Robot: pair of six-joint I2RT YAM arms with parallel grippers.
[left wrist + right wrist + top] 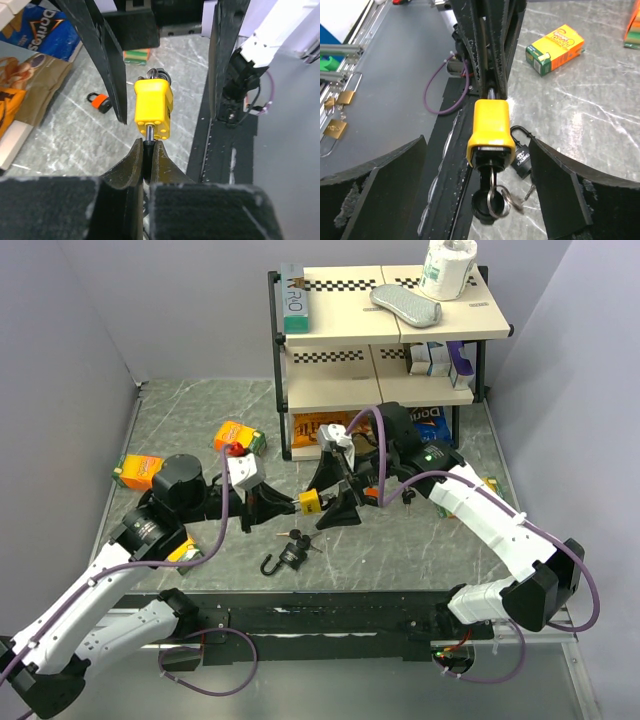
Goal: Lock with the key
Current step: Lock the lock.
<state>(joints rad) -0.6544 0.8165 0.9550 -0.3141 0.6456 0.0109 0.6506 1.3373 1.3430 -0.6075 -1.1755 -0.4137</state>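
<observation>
Pinches the thin steel shackle [149,131] of the yellow padlock [153,107] in the left gripper [148,147], closed tight on the bar, probably to brace the body against a twist. Holds the padlock just ahead of that grip, clear of the table [600,100].

Straddles the same padlock with the right gripper [477,145], spread wide to either side and touching nothing, seemingly lined up to take the key [483,206]. Finds that key seated in the keyway at the end facing the right wrist, black head out, ring [497,200] dangling below. Suggests a turn not yet made.

Shows a black padlock [522,160] on the table under the right gripper, its white lettering too small to read surely. Reads "Doritos" on a blue bag [35,30] up and left of the left gripper, with a small orange padlock [100,102] nearer on that side. Leaves the print on the green-and-orange carton [555,50] beyond the right gripper illegible.
</observation>
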